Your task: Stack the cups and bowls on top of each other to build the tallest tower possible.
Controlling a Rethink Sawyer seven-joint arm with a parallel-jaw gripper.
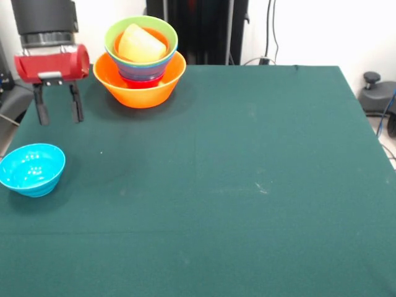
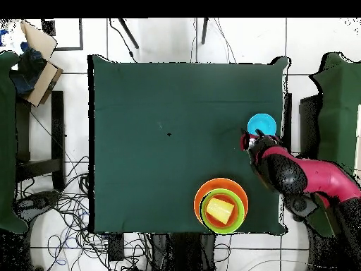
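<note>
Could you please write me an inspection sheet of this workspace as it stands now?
Surface: green tablecloth, flat.
Job's things: tower at the far edge: orange bowl, red, blue and lime bowls nested inside, pale-yellow cup tilted on top. Cyan bowl apart, upright, empty.
Clutter: nothing seen.
Grippers: pincer open, empty, above the table between tower and cyan bowl.
Cables: tangled on the floor.
Surroundings: cardboard box beside the table.

front view: low, close, across the green table [image 1: 247, 185], robot side at left, far edge at top, near edge cut off | overhead view: high, straight down, whole tabletop [image 2: 155, 127] plus floor, robot side at right | shared: tabletop, turned half round between views
</note>
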